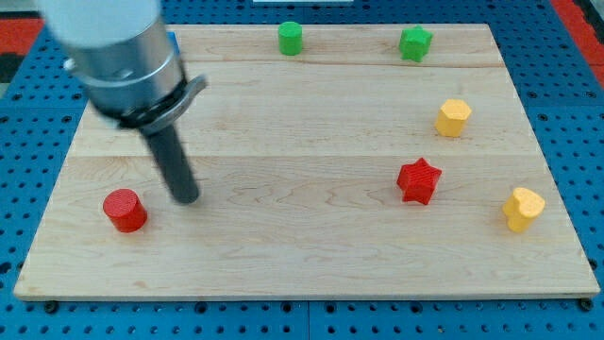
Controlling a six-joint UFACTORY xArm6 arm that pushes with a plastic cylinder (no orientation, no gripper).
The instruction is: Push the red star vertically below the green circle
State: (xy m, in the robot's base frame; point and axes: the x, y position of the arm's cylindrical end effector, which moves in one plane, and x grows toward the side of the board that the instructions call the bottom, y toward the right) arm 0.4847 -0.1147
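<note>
Red is the colour I am chasing: the red star (419,181) is lying near the board's right edge, well apart from my tip (188,198), which is moving near the left edge just beside the red cylinder (125,210). The green circle (291,39) is sitting at the top edge, left of the star, so I am judging a leftward push. I am carrying no jaws, only a rod. I am counting two red, two green (415,43) and two yellow blocks (453,117) (523,209).

a robotics lab bench: a pale wooden board (311,255) lies on a blue perforated mounting plate (576,113) (holes in a regular grid), which frames the board on all sides.
</note>
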